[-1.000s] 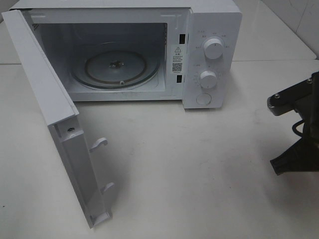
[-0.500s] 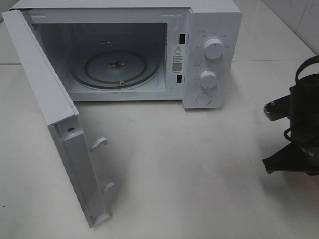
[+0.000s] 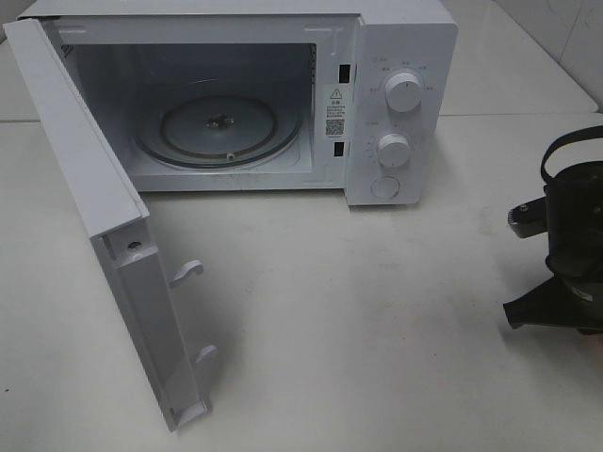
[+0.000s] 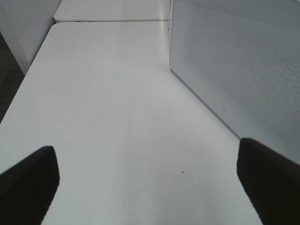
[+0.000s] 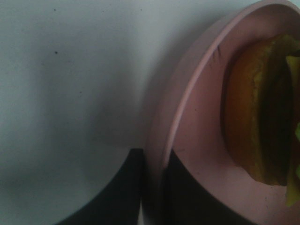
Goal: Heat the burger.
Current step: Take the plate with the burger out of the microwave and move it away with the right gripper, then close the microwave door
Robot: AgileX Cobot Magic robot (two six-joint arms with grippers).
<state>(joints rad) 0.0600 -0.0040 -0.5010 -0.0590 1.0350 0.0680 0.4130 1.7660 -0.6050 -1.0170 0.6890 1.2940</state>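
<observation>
The burger (image 5: 255, 108), with a golden-brown bun, a dark patty and a bit of green lettuce, sits on a shallow pink plate (image 5: 197, 122) in the right wrist view. My right gripper (image 5: 155, 157) is shut on the plate's rim, with one dark finger (image 5: 124, 192) outside and the other inside the plate. In the exterior high view only the right arm (image 3: 570, 264) and a sliver of the plate show, at the right edge; the burger is out of that view. My left gripper (image 4: 147, 180) stands open over bare table beside the microwave's open door.
The white microwave (image 3: 400, 104) stands at the back with its door (image 3: 104, 226) swung wide open to the left, reaching toward the table's front. Its glass turntable (image 3: 219, 127) is bare. White table (image 3: 358, 330) lies between the microwave and my right arm.
At the right edge my right arm has turned and sunk a little, so more of its black body now shows. The microwave and its door have not moved.
</observation>
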